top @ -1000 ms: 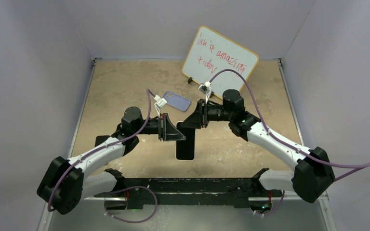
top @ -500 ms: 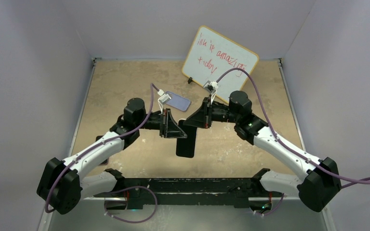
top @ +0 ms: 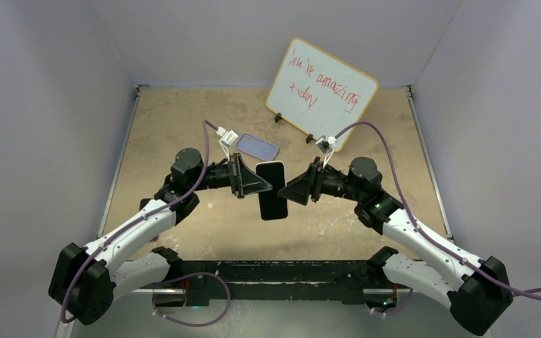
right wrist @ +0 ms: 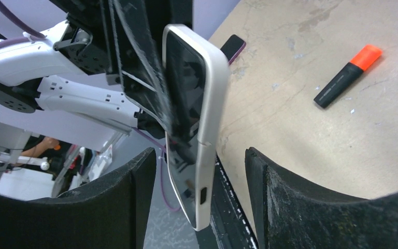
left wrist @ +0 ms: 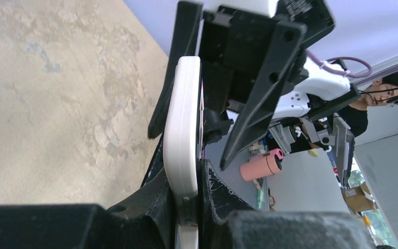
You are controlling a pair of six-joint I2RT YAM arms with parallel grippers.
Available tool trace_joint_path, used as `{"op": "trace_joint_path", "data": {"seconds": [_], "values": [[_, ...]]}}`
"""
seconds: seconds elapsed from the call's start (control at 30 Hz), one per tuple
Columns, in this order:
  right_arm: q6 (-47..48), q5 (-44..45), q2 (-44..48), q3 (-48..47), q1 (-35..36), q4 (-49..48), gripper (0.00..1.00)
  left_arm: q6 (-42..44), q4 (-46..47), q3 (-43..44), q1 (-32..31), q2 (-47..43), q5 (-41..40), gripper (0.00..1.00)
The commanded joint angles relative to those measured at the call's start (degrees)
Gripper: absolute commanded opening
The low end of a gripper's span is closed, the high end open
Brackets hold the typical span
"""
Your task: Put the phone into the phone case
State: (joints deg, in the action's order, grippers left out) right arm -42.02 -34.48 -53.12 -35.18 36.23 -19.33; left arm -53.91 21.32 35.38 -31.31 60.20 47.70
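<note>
Black-screened phone [top: 272, 190] held aloft between two robot arms above a tan table [top: 155, 120].

The left gripper [top: 264, 186] is clamped narrowly on the phone's pale edge, its fingers [left wrist: 217, 197] pressed against both faces, holding the handset off the tabletop with its screen turned toward the overhead camera. The right gripper [top: 287, 191] faces it from the opposite side with its jaws spread wide. One finger sits to each side of the phone with a gap showing on both, so it grips nothing. The lavender-blue phone case [top: 257, 146] lies flat on the table just behind the left gripper, apart from the phone. A whiteboard [top: 322, 86] with red writing stands tilted at the back of the table, and a black marker [right wrist: 348, 77] with an orange cap lies on the surface.
</note>
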Motion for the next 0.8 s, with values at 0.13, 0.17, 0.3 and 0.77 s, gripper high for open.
{"op": "trace_joint_path", "data": {"seconds": [0.13, 0.17, 0.3, 0.77], "values": [[-8.8, -6.9, -2.0, 4.8, 0.0, -13.7, 0.62, -3.1, 11.7, -0.3, 0.3, -2.7, -4.8, 0.0], [-9.5, -7.1, -2.1, 5.3, 0.0, -14.7, 0.6, -2.4, 11.2, -0.2, 0.3, -2.7, -5.5, 0.0], [-11.7, -5.8, -1.7, 6.9, 0.0, -15.2, 0.36, 1.1, 8.0, 0.3, 0.3, -2.0, -7.7, 0.0], [-16.9, -0.8, -1.7, 7.3, 0.0, -11.3, 0.28, 4.0, 4.7, -0.9, 0.4, -1.7, -11.5, 0.0]]}}
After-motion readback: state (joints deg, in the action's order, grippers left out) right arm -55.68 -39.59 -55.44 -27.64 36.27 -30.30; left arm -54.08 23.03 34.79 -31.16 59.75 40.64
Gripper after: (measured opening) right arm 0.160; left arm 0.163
